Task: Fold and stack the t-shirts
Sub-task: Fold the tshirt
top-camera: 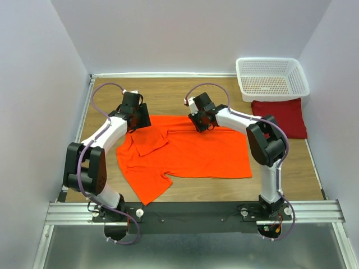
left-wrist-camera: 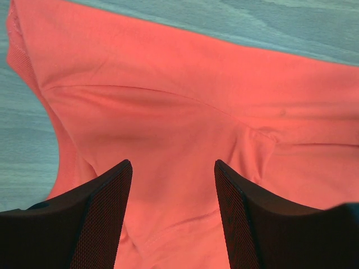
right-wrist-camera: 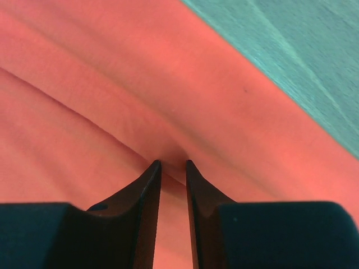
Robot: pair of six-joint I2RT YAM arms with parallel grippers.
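The orange t-shirt [top-camera: 185, 151] lies spread on the wooden table, partly folded, with a sleeve flap turned over at its left. My left gripper [top-camera: 138, 119] is at the shirt's far left edge. In the left wrist view it [left-wrist-camera: 172, 163] is open wide, with orange cloth [left-wrist-camera: 168, 112] below and between the fingers. My right gripper [top-camera: 205, 124] is at the shirt's far edge near the middle. In the right wrist view it [right-wrist-camera: 171, 162] is slightly open over a crease in the orange cloth [right-wrist-camera: 112, 84]. The maroon t-shirt [top-camera: 281, 116] lies folded at the far right.
A white mesh basket [top-camera: 272, 78] stands at the back right corner, just behind the maroon shirt. Grey walls close in the table on three sides. A metal rail [top-camera: 190, 212] with the arm bases runs along the near edge.
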